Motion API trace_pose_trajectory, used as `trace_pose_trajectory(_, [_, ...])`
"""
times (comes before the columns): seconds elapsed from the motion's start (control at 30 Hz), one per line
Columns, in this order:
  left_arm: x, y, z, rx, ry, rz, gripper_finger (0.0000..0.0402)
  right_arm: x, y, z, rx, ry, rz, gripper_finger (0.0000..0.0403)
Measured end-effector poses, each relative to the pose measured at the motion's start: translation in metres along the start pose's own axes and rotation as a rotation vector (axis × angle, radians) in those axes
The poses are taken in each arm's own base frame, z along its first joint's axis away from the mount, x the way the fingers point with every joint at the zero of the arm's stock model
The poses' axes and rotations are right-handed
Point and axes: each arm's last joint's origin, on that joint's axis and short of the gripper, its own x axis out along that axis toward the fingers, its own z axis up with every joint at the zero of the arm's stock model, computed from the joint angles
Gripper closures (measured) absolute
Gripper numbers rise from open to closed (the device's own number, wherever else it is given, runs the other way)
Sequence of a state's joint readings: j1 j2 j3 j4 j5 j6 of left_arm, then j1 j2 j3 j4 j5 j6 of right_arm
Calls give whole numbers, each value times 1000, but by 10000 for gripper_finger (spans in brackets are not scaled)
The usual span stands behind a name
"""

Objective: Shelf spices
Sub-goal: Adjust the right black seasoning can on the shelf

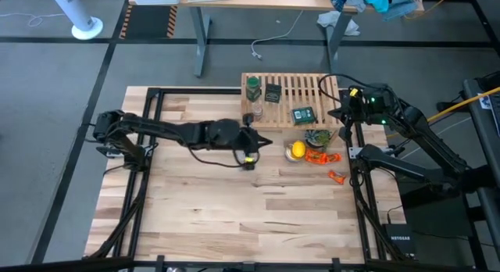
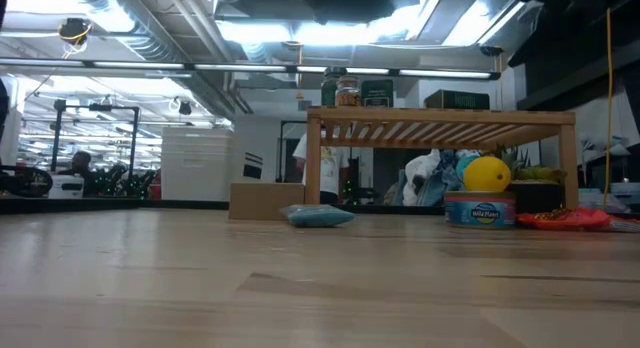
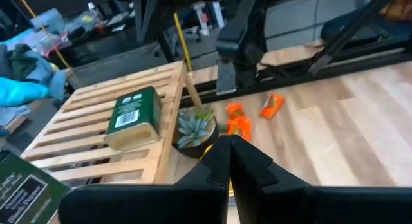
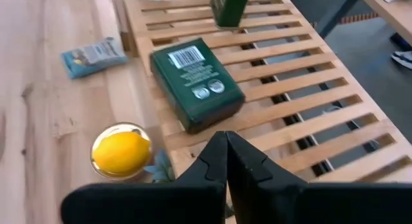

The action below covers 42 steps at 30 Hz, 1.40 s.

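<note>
One shelf (image 1: pixel 291 91), two tins (image 1: pixel 273 93), one bottle (image 1: pixel 252 87), one lemon (image 1: pixel 296 152).

Dark tin (image 3: pixel 19 188) cut off at the frame edge — its label too blurred to read.

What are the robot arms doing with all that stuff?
They are putting spices on the wooden shelf. The green bottle, the jar and both tins sit on top of it. Neither arm holds anything: the left gripper is shut over the table beside the shelf, and the right gripper is shut above the shelf's edge.
</note>
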<state>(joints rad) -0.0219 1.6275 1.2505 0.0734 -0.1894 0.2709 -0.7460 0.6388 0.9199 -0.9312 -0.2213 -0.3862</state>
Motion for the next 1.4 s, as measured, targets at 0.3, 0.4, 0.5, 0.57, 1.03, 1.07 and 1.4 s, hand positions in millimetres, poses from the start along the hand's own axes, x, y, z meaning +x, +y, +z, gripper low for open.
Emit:
trace_pose_trajectory(0.3, [38,22,7,77,145,13,401,21,0,-10,-7,-19,19,399])
trace_pose_trajectory(0.4, [47,27,12,100,168,15,401,26,0,-13,-14,-14,15,400])
trace_pose_trajectory(0.5, [48,35,21,104,154,30,402,29,-1,-15,-16,-13,-13,400])
trace_pose_trajectory(0.57, [49,39,24,107,139,43,402,31,-1,-15,-10,-19,-13,400])
trace_pose_trajectory(1.03, [62,64,4,96,249,71,401,37,-2,-17,10,-30,-12,401])
trace_pose_trajectory(1.07, [62,65,3,95,255,73,401,37,-2,-17,10,-30,-12,401])
trace_pose_trajectory(1.4, [66,69,1,66,231,66,401,49,-5,-15,19,-1,8,401])
